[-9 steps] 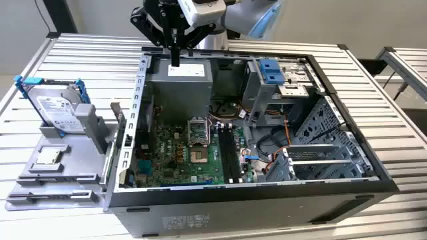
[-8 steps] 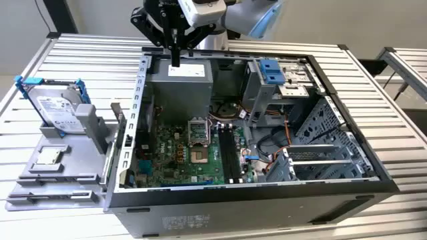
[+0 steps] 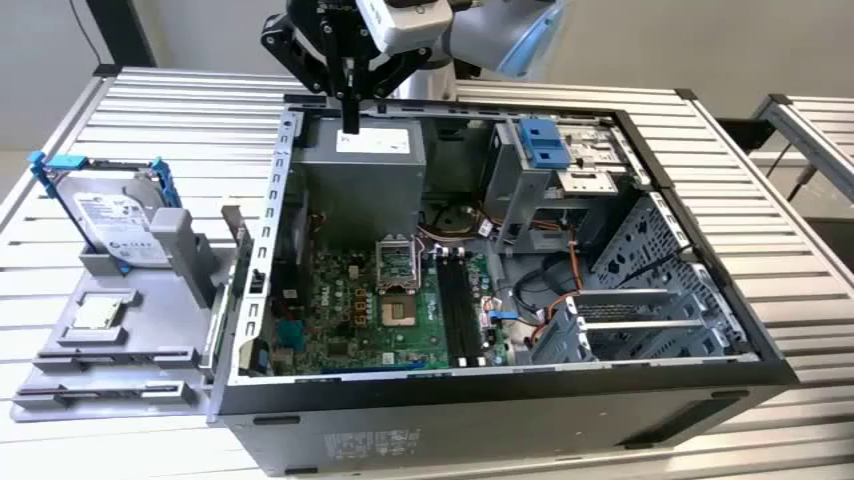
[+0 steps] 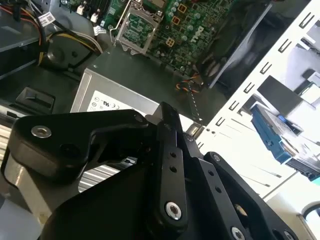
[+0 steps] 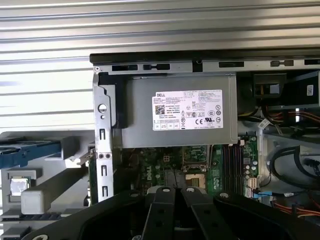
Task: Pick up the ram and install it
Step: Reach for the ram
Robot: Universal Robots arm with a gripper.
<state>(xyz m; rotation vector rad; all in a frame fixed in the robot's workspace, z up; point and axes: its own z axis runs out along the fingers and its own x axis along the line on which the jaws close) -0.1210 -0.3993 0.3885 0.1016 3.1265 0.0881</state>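
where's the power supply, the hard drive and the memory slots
power supply [image 5: 186, 111], first wrist view, on its white label
hard drive [image 3: 118, 228], exterior view, on its silver face
memory slots [image 3: 457, 305], exterior view, mid-length of the black slots

Arm [image 3: 501, 38] cropped at top, case [image 3: 534, 420] wholly in view

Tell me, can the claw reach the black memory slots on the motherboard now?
Probably yes: the case lies open, the claw hangs above the power supply, and nothing covers the memory slots.
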